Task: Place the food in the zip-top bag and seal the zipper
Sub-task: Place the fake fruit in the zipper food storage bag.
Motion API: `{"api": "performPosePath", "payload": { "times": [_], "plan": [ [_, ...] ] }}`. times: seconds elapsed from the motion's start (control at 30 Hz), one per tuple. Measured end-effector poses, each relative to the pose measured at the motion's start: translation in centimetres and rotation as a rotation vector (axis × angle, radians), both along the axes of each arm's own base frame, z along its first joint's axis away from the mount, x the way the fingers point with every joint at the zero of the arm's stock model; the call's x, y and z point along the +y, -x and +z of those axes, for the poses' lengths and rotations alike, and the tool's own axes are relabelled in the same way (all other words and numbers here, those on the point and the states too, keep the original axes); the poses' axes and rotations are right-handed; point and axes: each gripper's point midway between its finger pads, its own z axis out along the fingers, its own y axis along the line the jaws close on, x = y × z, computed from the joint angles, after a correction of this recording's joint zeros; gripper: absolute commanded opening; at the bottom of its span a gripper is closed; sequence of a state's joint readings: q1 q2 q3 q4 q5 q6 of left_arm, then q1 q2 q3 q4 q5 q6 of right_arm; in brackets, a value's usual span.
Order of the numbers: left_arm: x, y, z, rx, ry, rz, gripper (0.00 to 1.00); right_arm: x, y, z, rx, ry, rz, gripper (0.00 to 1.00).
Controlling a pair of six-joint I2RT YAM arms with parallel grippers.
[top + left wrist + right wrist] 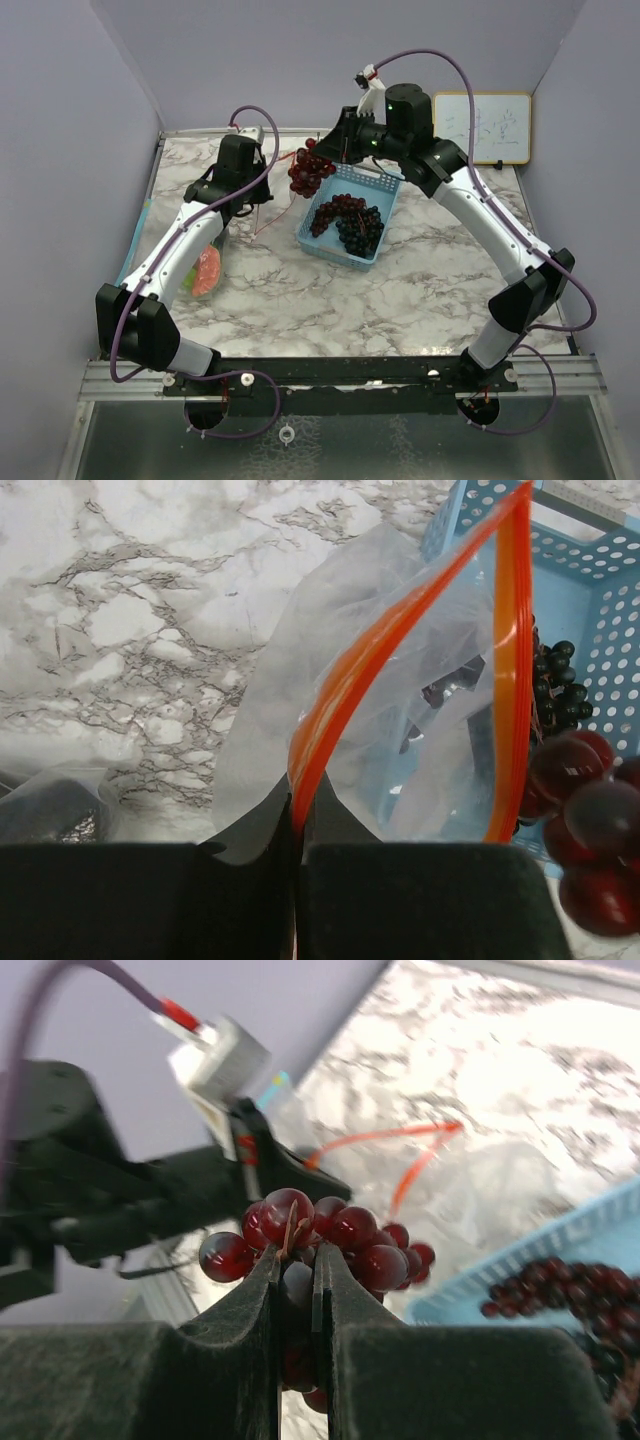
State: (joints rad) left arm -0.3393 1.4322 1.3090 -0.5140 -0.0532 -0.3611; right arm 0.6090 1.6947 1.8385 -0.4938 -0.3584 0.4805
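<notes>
My left gripper is shut on the orange zipper rim of the clear zip-top bag, holding its mouth open beside the light-blue basket. In the top view the left gripper is left of the basket. My right gripper is shut on a bunch of dark red grapes, which hangs in the air between the basket and the bag. Dark purple grape bunches lie in the basket. A red-orange piece of food shows under the left arm.
A small whiteboard leans on the back right wall. Purple walls close in on the marble table on three sides. The arm bases stand on the metal rail at the near edge.
</notes>
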Motion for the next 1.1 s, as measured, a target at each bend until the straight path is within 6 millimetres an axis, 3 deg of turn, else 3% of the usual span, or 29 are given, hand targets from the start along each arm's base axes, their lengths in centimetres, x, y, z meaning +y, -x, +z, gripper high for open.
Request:
{"api": "performPosePath", "payload": {
  "times": [0.13, 0.23, 0.6, 0.7, 0.87, 0.97, 1.1],
  "plan": [
    [-0.1, 0.0, -0.2, 0.001, 0.007, 0.001, 0.0, 1.4, 0.3, 3.3, -0.039, -0.118, 0.056, 0.02],
    [-0.2, 0.0, -0.5, 0.006, 0.008, -0.001, 0.0, 2.5, 0.5, 4.6, -0.036, -0.189, 0.103, 0.02],
    [-0.6, 0.0, -0.8, 0.017, 0.034, -0.003, 0.0, 4.8, 0.3, 4.4, 0.053, -0.339, 0.169, 0.02],
    [-1.2, 0.1, -0.6, 0.026, 0.073, -0.006, 0.0, 5.0, -0.1, 2.0, 0.096, -0.341, 0.152, 0.02],
    [-2.1, 0.4, -0.3, 0.047, 0.141, -0.004, 0.0, 4.4, -1.1, -5.2, 0.202, -0.247, 0.054, 0.02],
    [-2.6, 0.4, 0.7, 0.046, 0.185, -0.004, 0.0, 3.5, -1.6, -7.9, 0.219, -0.174, -0.012, 0.02],
    [-3.2, -0.1, 3.0, 0.015, 0.235, -0.01, 0.0, 2.1, -2.4, -9.1, 0.187, -0.068, -0.101, 0.02]
  ]
}}
